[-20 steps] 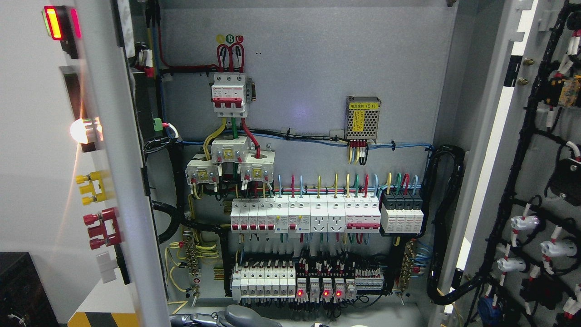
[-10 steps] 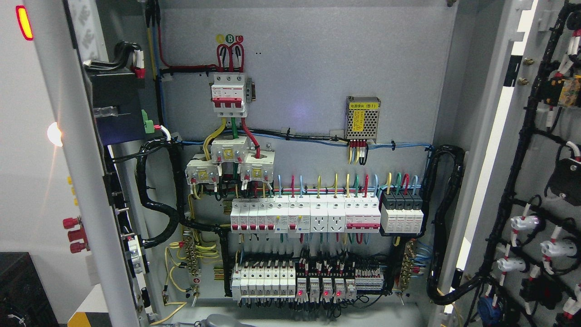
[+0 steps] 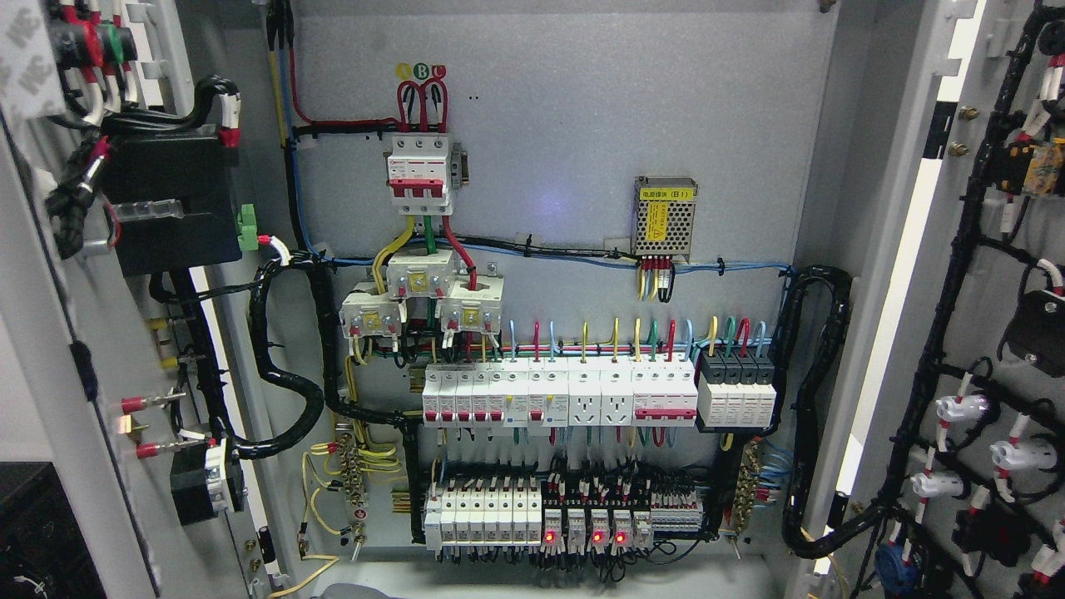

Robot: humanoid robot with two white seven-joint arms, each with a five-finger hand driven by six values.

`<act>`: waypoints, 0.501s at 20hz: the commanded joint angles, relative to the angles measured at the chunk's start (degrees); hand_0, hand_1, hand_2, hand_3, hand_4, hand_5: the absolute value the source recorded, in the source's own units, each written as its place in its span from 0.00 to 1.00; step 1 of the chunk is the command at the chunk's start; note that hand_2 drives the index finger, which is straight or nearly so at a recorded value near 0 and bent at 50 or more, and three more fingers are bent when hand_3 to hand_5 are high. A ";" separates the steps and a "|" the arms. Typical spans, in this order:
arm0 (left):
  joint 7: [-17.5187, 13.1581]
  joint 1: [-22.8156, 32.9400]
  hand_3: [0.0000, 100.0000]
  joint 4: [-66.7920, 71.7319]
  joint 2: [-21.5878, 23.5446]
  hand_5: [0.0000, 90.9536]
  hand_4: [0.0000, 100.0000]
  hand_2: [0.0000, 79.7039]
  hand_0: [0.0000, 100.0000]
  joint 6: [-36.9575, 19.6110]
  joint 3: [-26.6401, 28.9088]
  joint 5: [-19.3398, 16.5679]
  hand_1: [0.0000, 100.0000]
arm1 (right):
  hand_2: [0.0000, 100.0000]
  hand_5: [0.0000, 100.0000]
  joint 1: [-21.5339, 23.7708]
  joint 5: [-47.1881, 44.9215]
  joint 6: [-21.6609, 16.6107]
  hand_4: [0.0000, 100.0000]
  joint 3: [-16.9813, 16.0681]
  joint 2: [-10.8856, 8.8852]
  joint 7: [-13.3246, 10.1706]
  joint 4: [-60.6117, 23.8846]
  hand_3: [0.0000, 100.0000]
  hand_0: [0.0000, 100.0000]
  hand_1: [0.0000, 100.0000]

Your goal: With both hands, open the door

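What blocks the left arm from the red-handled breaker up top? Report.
Probably nothing: the left door and right door stand open, leaving the breaker uncovered. Only a sliver of the left arm shows at the bottom edge, so reach is uncertain.

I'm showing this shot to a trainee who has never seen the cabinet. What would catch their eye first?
Probably the open cabinet's back panel, with its white breaker rows across the middle and small red indicator lights glowing along the bottom row. Next, the two doors swung wide: the left door shows its wired inner face, and the right door carries black cable looms. No robot hand shows clearly.
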 commanded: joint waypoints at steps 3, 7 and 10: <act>0.00 6.00 0.00 -14.88 1.74 0.00 0.00 0.00 0.00 0.02 -0.18 0.00 0.00 | 0.00 0.00 -1.56 0.04 0.02 0.00 3.33 2.70 -0.02 3.97 0.00 0.00 0.00; 0.00 7.23 0.00 -17.25 2.27 0.00 0.00 0.00 0.00 -0.24 -2.81 0.00 0.00 | 0.00 0.00 -2.09 0.03 -0.06 0.00 3.59 2.70 -0.02 3.71 0.00 0.00 0.00; 0.00 10.30 0.00 -22.69 3.49 0.00 0.00 0.00 0.00 -1.38 -5.27 0.00 0.00 | 0.00 0.00 -2.18 0.03 -0.07 0.00 3.68 2.61 -0.02 3.71 0.00 0.00 0.00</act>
